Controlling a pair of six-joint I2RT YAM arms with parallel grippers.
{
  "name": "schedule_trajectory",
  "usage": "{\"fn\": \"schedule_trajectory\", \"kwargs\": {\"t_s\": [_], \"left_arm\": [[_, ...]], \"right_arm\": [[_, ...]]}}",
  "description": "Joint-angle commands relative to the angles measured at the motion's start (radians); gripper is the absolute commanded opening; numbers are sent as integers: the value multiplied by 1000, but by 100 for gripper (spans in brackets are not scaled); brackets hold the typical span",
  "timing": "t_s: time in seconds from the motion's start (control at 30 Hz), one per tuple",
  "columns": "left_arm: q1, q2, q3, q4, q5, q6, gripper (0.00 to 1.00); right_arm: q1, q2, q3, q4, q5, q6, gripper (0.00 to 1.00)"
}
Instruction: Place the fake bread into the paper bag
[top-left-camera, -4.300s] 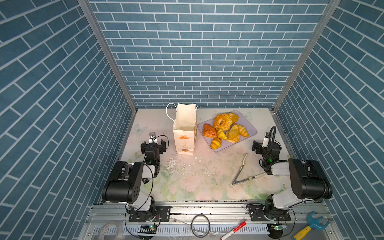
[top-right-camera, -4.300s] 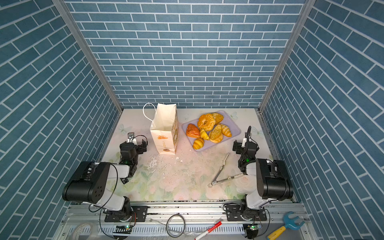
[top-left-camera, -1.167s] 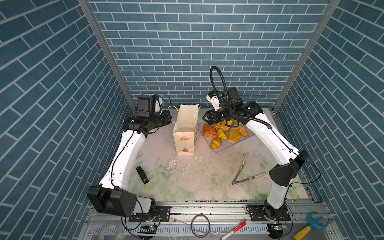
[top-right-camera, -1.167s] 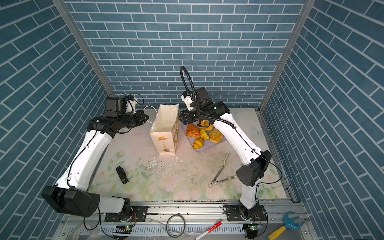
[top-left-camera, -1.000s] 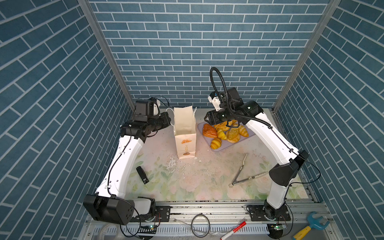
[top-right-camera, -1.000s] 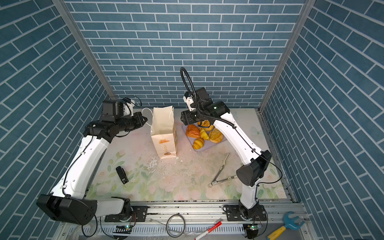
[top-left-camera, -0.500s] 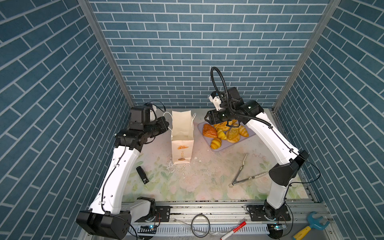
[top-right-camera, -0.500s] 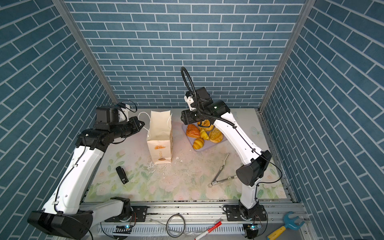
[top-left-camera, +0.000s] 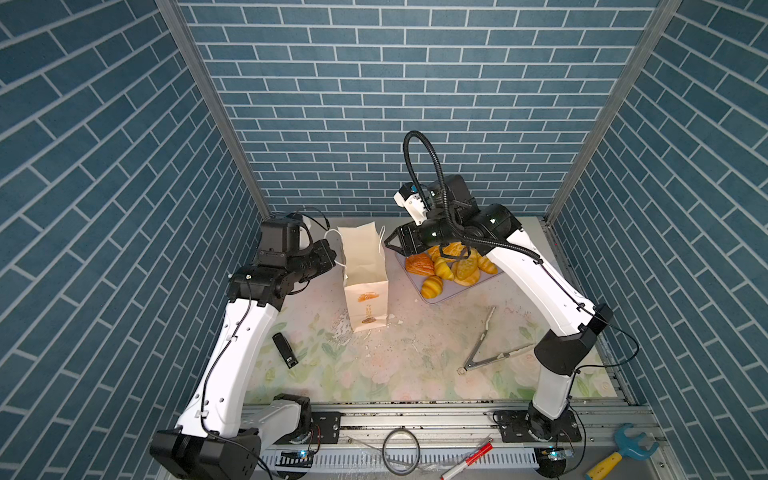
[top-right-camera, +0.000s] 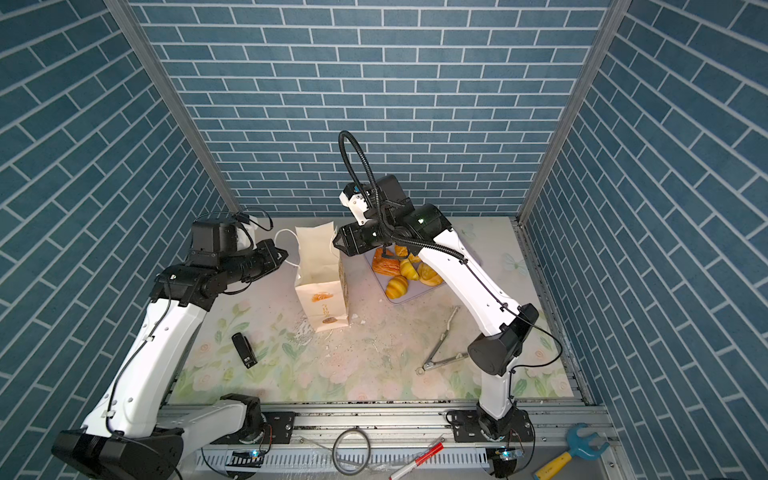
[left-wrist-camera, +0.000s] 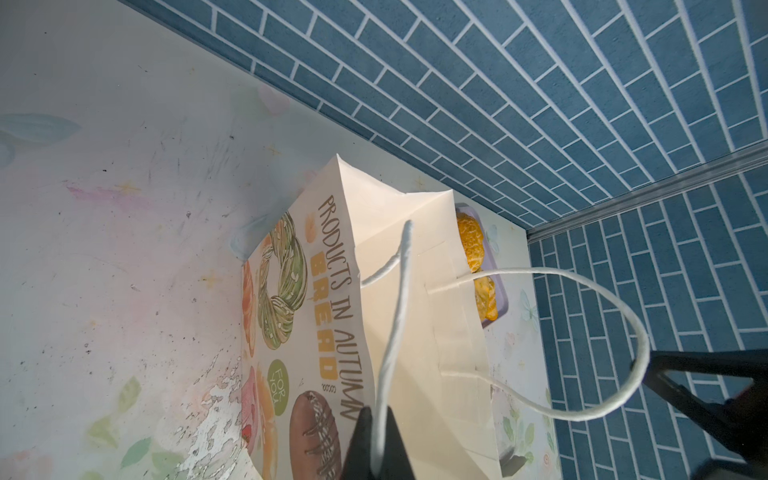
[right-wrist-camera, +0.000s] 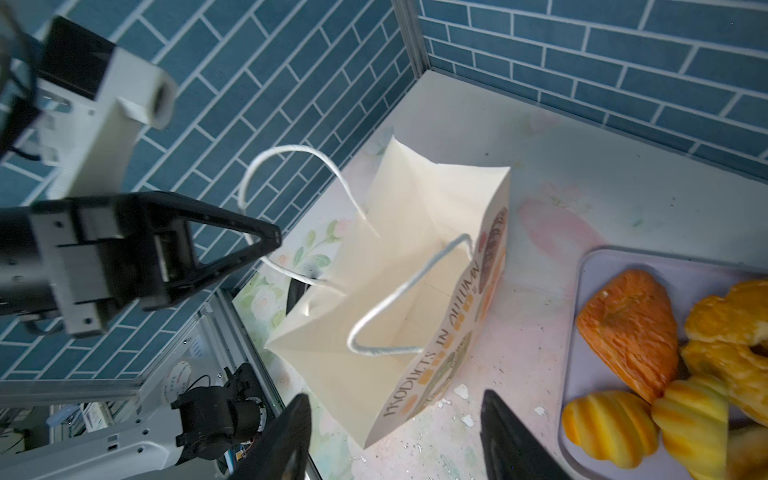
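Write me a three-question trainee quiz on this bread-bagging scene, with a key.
1. True or false: the tall cream-white paper bag lies flat on its side.
2. The left end effector is shut on: A) the bag's white cord handle; B) a croissant; C) the metal tongs.
3. What do the glossy golden-orange toy pastries rest on?
Key: 1 false, it stands upright and open; 2 A; 3 a pale lavender tray.
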Motion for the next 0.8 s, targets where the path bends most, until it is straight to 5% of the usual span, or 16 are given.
{"fn": "schedule_trajectory", "kwargs": {"t_s": [0.0,0.2,0.57,0.77], "left_arm": [[3,-22,-13,-25,-10,-8,0],[4,-39,-27,-36,-15,-3,0],[3,-47,-31,-26,10,-5,0],[-3,-60,-66,14,31,-44,0]], "right_arm": [[19,51,52,22,-60,7,64],[26,184,183,29,-67,141,53],[33,153,235,-23,23,121,4],[33,83,146,-26,52,128,0]]}}
